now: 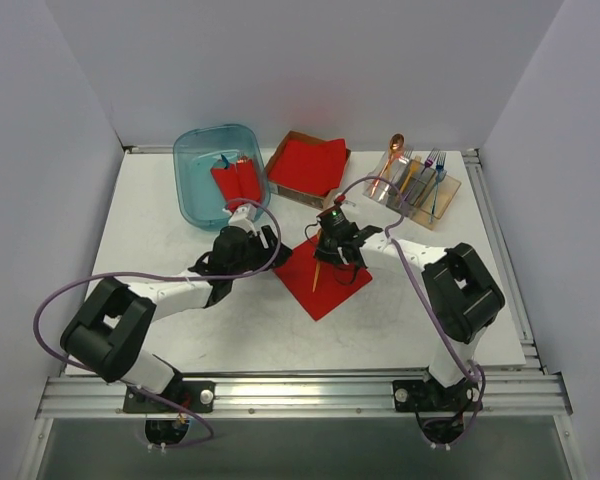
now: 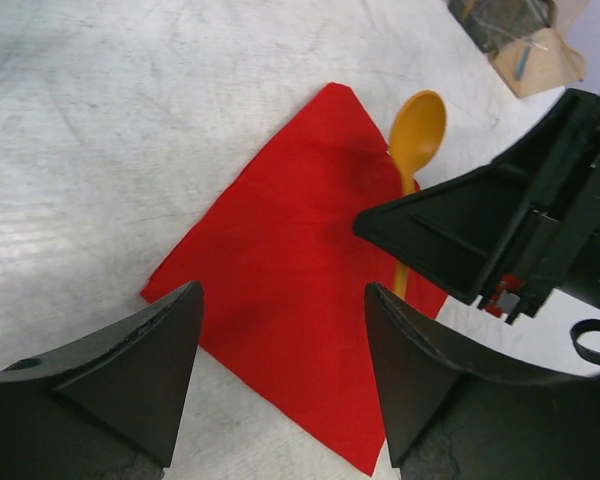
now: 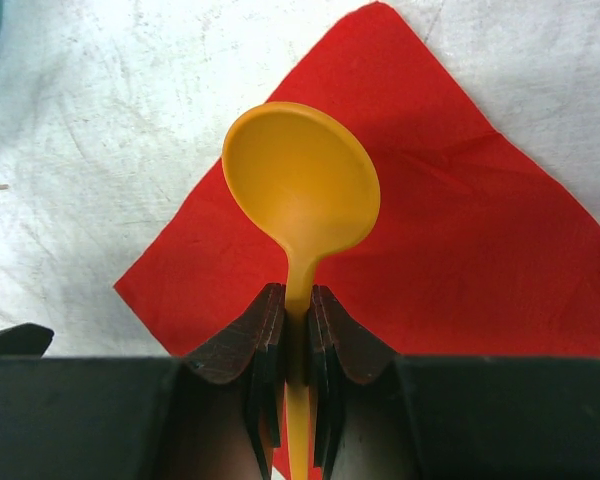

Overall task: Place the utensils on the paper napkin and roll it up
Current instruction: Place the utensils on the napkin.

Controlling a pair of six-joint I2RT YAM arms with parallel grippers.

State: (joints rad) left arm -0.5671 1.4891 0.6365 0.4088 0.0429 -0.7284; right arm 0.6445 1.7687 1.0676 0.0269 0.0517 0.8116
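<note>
The spoon (image 3: 300,190) is smooth glossy plastic, the paper napkin (image 3: 460,230) matt, the table (image 2: 130,120) scuffed and dull.

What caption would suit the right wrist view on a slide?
Right end effector shut on an orange-yellow spoon held over the red paper napkin.

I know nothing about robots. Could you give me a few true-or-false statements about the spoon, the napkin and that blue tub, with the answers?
1. The right tool grips the spoon by its handle. True.
2. The left tool holds the napkin. False: it is open and empty.
3. The napkin lies spread flat on the table. True.
4. The blue tub is empty. False: red rolls lie in it.
</note>
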